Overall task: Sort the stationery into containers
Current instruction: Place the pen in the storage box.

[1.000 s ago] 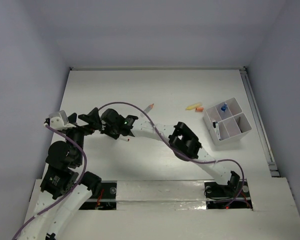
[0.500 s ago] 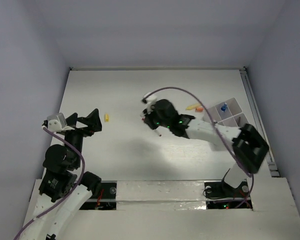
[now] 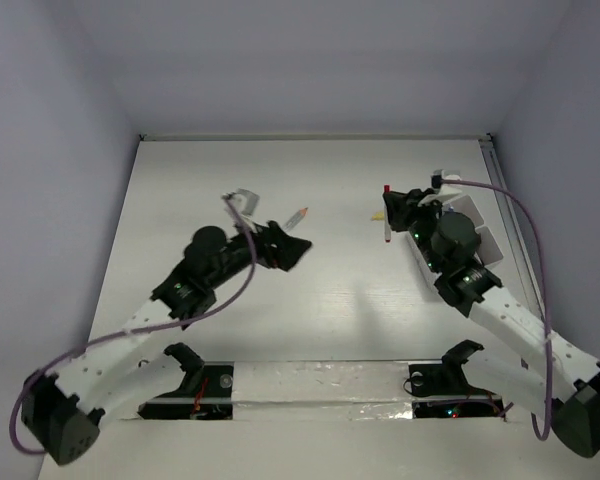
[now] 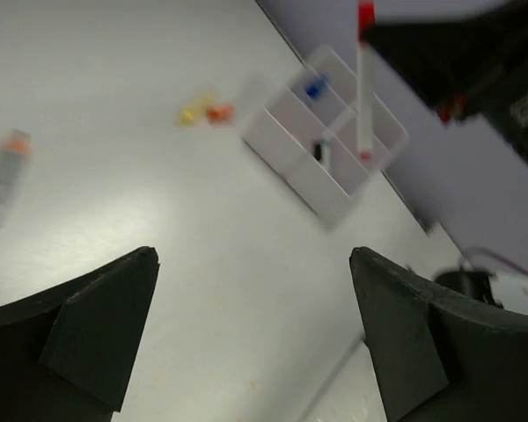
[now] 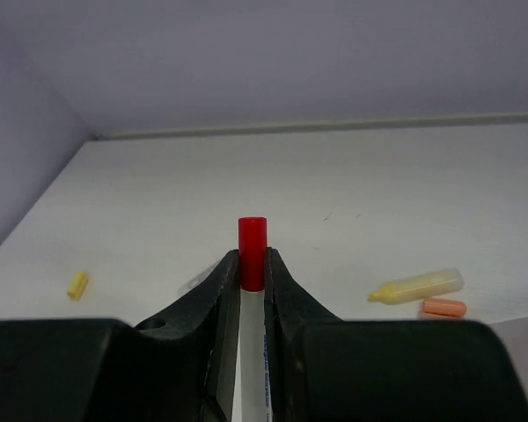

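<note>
Right end effector point(image 5: 252, 260) grips red-capped pen point(image 5: 253, 233) beside containers point(image 4: 297, 165); left end effector point(image 4: 253, 264) released.

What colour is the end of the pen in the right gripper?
Red, on a white pen; the right wrist view shows it best.

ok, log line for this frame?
right gripper: shut on red-capped pen, upright, near containers | left gripper: open, empty | loose: orange-capped tube, yellow and orange pieces
</note>
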